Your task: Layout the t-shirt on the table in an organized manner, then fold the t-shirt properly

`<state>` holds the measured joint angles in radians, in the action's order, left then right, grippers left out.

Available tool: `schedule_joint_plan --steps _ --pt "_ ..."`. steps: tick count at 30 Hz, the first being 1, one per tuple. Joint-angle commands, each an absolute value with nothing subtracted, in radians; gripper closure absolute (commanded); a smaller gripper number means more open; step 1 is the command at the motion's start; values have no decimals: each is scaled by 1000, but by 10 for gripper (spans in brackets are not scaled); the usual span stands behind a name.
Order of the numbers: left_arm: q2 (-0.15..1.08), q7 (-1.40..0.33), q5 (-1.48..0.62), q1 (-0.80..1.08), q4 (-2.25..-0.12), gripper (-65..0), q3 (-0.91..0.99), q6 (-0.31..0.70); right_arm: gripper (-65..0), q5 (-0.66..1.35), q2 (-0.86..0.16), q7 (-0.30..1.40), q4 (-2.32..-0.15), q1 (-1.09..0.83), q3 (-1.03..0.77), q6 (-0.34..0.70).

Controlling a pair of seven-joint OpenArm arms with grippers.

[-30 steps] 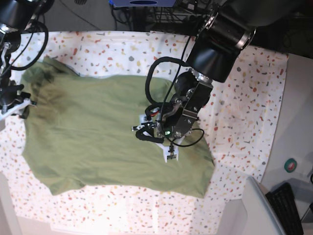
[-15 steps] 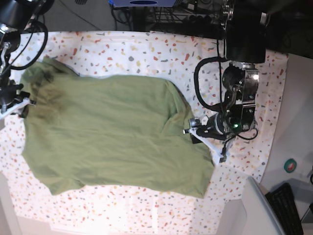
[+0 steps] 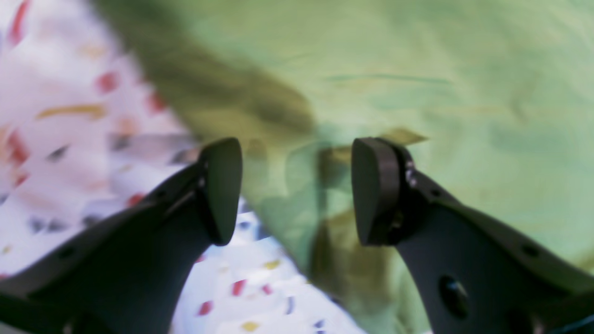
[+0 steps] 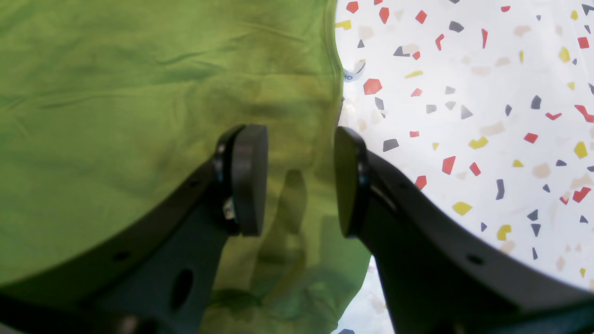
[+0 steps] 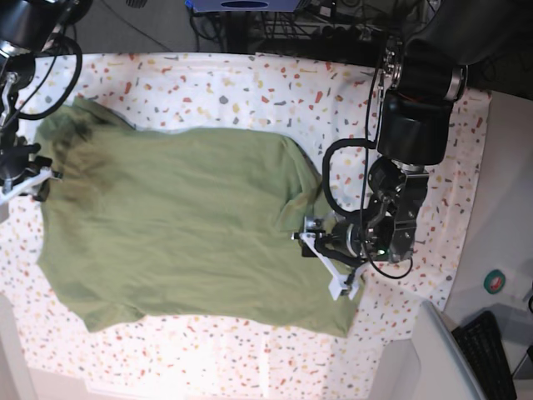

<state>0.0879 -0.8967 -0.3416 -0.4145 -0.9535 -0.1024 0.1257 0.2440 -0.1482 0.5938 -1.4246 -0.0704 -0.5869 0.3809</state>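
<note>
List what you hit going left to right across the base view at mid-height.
Right gripper at the shirt's edge → olive-green cotton t-shirt → left gripper → bare flecked white tablecloth → plain grey surface.

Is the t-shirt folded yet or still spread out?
Spread out. The t-shirt lies open across the table, one layer with a few wrinkles near its right edge; no fold made.

Right claw (image 4: 300,183) open above t-shirt (image 4: 139,93) edge, table (image 4: 487,93) beside.
</note>
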Motion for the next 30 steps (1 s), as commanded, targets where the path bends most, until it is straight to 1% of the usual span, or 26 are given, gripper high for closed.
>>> schedule_joint_plan --steps 1,5,10,12,17,19,23,30 --pt "90 -886 -349 -438 -969 -354 -104 130 -230 255 -165 573 -1442 -59 -590 381" --pt "71 -892 -352 -438 -952 -355 -102 131 -230 255 -165 573 -1442 -59 -590 381" --pt "105 -886 -519 -440 -905 -469 -113 131 -230 255 -165 573 -1442 -61 -590 381" --pt "122 -886 -549 -440 -905 -469 -114 131 -230 255 -165 573 -1442 -61 -590 381" --pt "125 -886 -547 -440 -901 -467 -116 131 -230 255 -165 573 -1442 -61 -590 381" --pt "125 -885 -547 -440 -901 -451 -116 131 -230 257 -165 573 -1442 -61 -590 381" --pt "117 -885 -547 -440 -901 -388 -116 131 -230 257 -165 573 -1442 -61 -590 381" --pt "116 -885 -547 -440 -900 -383 -117 131 -230 257 -165 573 -1442 -62 -590 381"
